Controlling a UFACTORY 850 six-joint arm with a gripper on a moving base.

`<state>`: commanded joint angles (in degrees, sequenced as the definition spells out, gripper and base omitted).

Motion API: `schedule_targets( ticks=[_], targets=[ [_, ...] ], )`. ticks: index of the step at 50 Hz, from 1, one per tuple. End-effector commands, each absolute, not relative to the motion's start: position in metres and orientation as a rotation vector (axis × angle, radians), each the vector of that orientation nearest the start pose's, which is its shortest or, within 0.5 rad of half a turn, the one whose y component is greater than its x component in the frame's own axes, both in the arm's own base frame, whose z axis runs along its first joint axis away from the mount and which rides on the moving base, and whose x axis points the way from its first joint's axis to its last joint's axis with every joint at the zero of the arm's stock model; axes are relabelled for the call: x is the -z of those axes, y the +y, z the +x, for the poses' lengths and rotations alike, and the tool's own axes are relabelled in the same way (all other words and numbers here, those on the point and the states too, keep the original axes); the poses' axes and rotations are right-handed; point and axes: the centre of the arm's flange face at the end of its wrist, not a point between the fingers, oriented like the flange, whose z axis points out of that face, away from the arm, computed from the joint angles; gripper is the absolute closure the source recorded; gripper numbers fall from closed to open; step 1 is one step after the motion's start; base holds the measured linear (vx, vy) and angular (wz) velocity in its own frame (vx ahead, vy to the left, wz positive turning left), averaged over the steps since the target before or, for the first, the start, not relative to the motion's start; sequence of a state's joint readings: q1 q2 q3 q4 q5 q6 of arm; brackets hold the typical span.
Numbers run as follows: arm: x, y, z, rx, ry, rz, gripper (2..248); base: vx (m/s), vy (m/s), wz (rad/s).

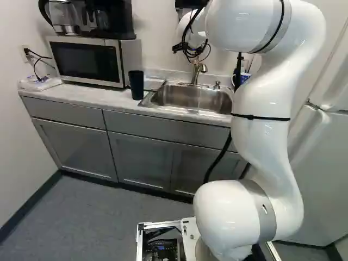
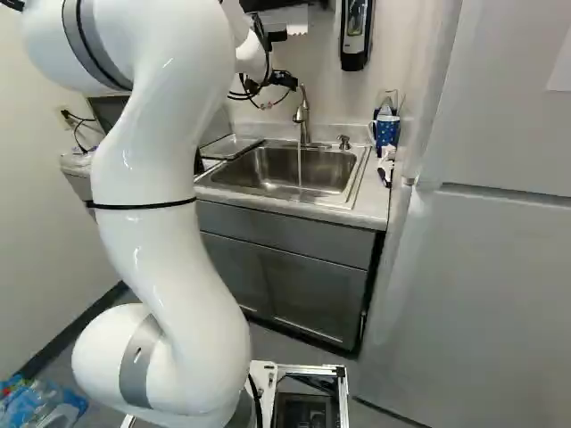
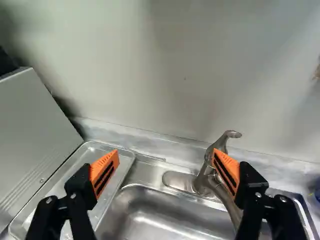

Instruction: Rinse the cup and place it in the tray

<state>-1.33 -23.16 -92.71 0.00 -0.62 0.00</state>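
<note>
Pale surface (image 1: 89, 93) along the wall (image 3: 175, 75): I see a black cup (image 1: 137, 86) near the front edge, a tray (image 3: 75, 175) beside the sink (image 2: 268, 169), water (image 2: 300, 168) running, the claw (image 2: 269, 82) spread open.

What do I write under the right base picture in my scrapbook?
Water streams from the tap into the sink, beyond the big white robot arm.
</note>
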Motion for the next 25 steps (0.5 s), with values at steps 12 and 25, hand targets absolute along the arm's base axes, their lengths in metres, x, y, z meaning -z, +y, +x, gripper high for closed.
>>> schedule_targets(
  ticks=[12, 25],
  targets=[
    [-0.683, -0.011, 0.682, 1.778, 0.021, -2.601, 3, 0.0, 0.0, 0.0],
    [-0.684, -0.011, 0.672, 1.772, 0.021, -2.605, 3, 0.0, 0.0, 0.0]
  ],
)
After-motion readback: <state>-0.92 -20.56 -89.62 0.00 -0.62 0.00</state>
